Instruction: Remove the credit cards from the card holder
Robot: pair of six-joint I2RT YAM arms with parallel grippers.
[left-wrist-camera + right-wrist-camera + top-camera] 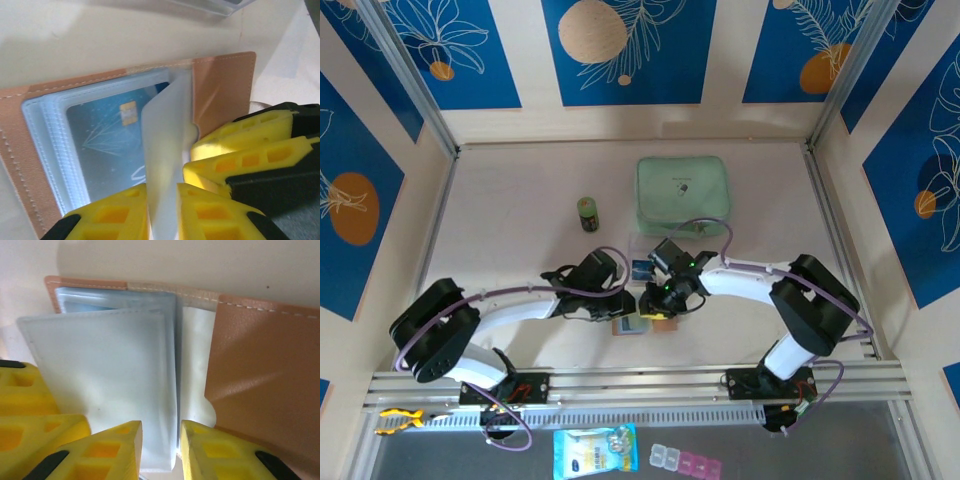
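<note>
Pale tabletop (520,260), near centre: tan leather-like bifold card holder (225,85) lies open where both bent arms meet. Left gripper (161,194) pinches one clear pocket leaf (165,130); right gripper (161,429) narrowly straddles the leaves, grip unclear. Left wrist view shows a blue chip-bearing credit card (105,145) pocketed inside.

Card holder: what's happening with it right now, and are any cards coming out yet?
Both arms are working on the open card holder. The left gripper has its fingers either side of a clear sleeve page lifted off the stack. The right gripper has its fingers around the sleeve pages too. I cannot tell whether either is actually pinching. A blue credit card with a gold chip sits in its pocket, not yet out.
</note>
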